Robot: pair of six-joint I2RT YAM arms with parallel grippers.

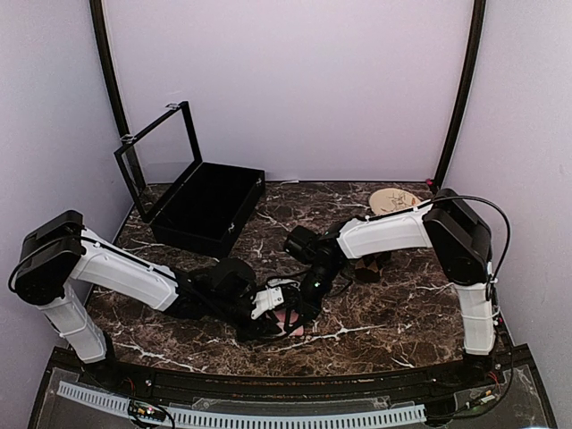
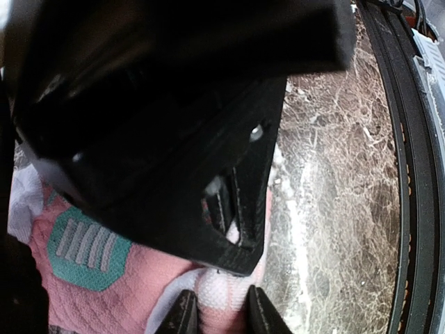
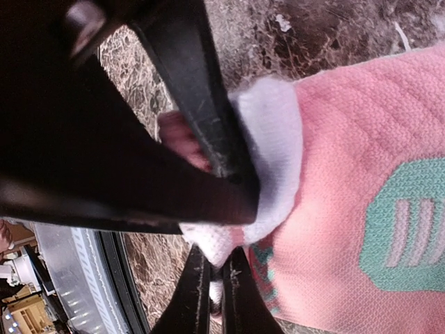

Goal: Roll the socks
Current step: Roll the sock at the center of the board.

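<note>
A pink sock [image 1: 293,323] with green patches and a white edge lies on the marble table near its front middle. Both grippers meet over it. In the left wrist view my left gripper [image 2: 221,298] is closing on a bunched white-and-pink fold of the sock [image 2: 146,278], one finger on each side. In the right wrist view my right gripper [image 3: 217,256] is shut on the white edge of the same sock [image 3: 334,209]. Each wrist view is half filled by the other arm's black gripper, close above the fabric. Only this one sock shows.
A black box [image 1: 207,207] with its lid raised stands at the back left. A round tan plate [image 1: 393,198] lies at the back right, partly behind the right arm. The table's front rail [image 2: 403,209] runs just in front of the sock.
</note>
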